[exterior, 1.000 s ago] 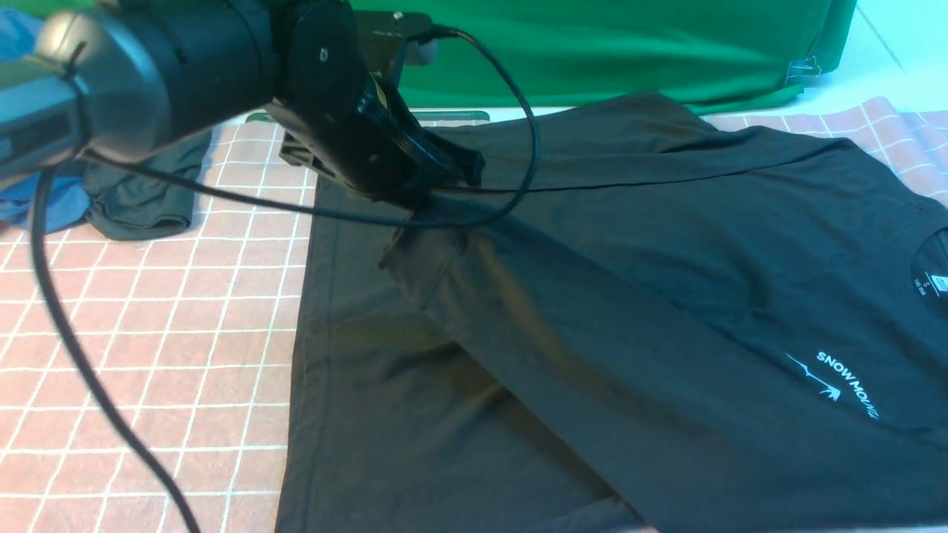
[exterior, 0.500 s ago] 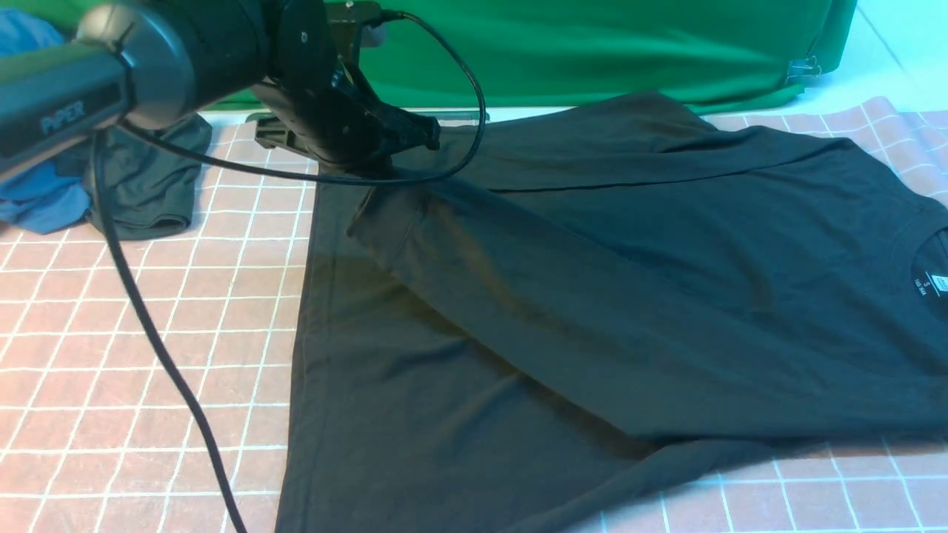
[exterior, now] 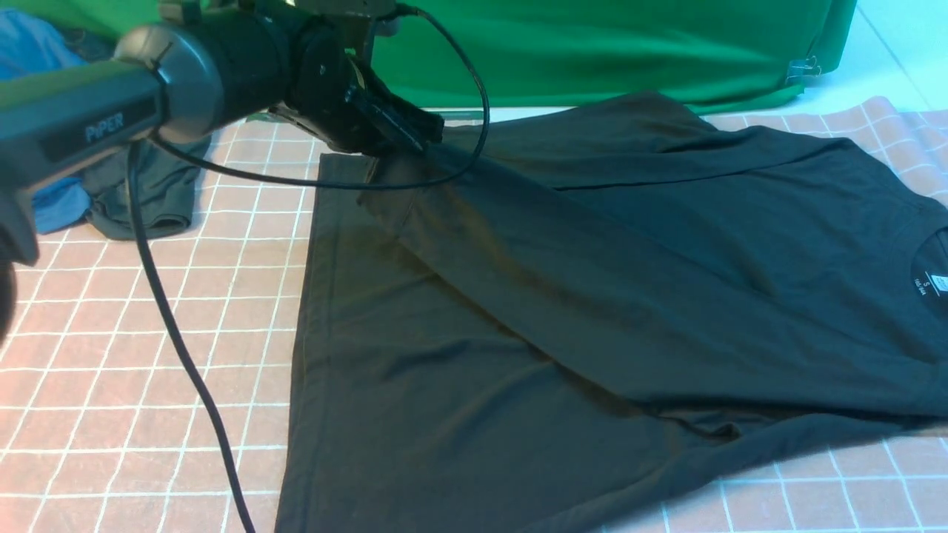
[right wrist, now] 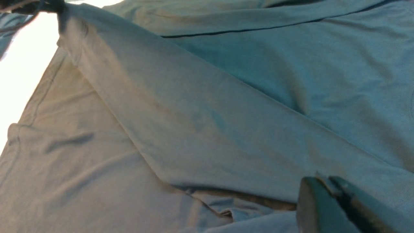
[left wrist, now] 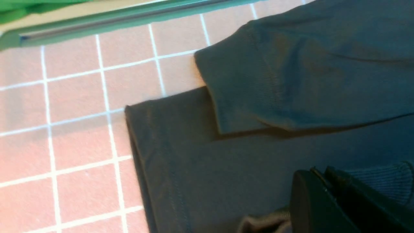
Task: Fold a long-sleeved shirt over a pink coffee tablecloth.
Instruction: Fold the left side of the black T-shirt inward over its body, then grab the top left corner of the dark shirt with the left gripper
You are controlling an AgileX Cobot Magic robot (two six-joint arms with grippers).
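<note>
The black long-sleeved shirt (exterior: 592, 296) lies spread on the pink coffee tablecloth (exterior: 148, 333). One sleeve (right wrist: 194, 113) stretches diagonally across its body, covering the chest print. My left gripper (exterior: 422, 141) is at the shirt's far left corner, shut on that sleeve's ribbed cuff (left wrist: 385, 181) and holding it well above the cloth. The other cuff (left wrist: 258, 90) rests flat beside it. My right gripper (right wrist: 325, 179) is out of the front view. Its jaws are slightly open above the sleeve's other end, near the shoulder.
A bright green cloth (exterior: 592, 44) hangs along the back. A dark grey-green garment (exterior: 148, 192) and a blue garment (exterior: 29, 44) are heaped at the far left. The left arm's black cable (exterior: 178, 340) droops over the tablecloth's left side.
The sleeve has swung toward the back across the shirt's body and now covers the white print. My left gripper has carried the cuff back toward the far left corner.
</note>
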